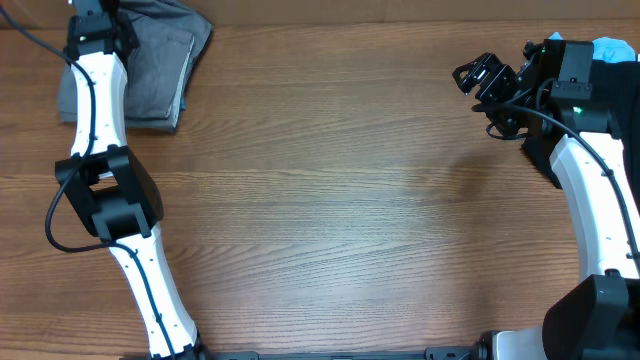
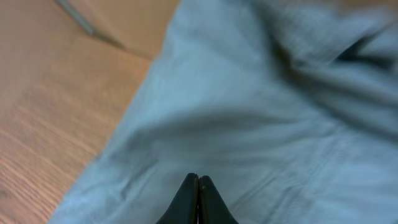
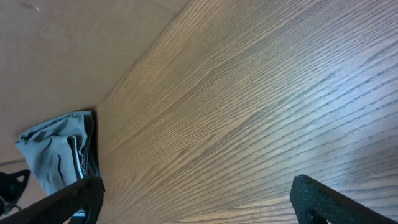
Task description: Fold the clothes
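The grey shorts (image 1: 160, 70) lie folded at the table's far left corner. They fill the left wrist view (image 2: 249, 112) and show small in the right wrist view (image 3: 56, 152). My left gripper (image 1: 95, 15) is shut over the shorts' far left part. Its fingertips (image 2: 198, 180) are pressed together just above the cloth, and no cloth shows between them. My right gripper (image 1: 480, 80) is open and empty above the bare wood at the far right, far from the shorts. Its fingers (image 3: 199, 199) are spread wide.
A light-blue garment (image 1: 610, 48) shows at the far right edge behind the right arm. The wooden table (image 1: 340, 200) spans the view. The left arm (image 1: 100, 190) runs along the left side.
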